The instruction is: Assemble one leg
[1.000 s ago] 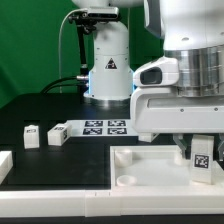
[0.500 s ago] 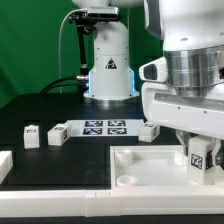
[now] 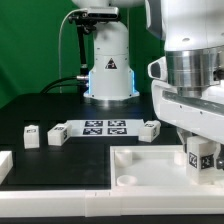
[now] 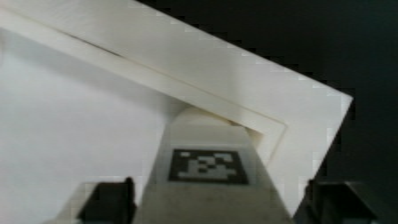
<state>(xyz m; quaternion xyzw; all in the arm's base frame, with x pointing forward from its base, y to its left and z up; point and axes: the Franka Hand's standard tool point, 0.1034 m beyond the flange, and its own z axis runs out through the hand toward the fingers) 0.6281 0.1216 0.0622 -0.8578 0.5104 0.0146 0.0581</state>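
Observation:
My gripper (image 3: 203, 160) is opening around a leg (image 3: 200, 157), a stubby white post with a marker tag, upright over the near right corner of the white tabletop (image 3: 140, 165). In the wrist view the leg (image 4: 217, 160) sits between my two dark fingers (image 4: 111, 200), with the tabletop's raised corner rim (image 4: 267, 110) just beyond it. Whether the leg touches the tabletop cannot be told.
Three more legs lie on the black table: two at the exterior view's left (image 3: 31, 136) (image 3: 57, 134) and one (image 3: 150, 128) beside the marker board (image 3: 105, 126). A white part (image 3: 4, 166) sits at the left edge. The robot base (image 3: 108, 72) stands behind.
My gripper with the leg has turned in place, and the leg beside the marker board has come fully into sight.

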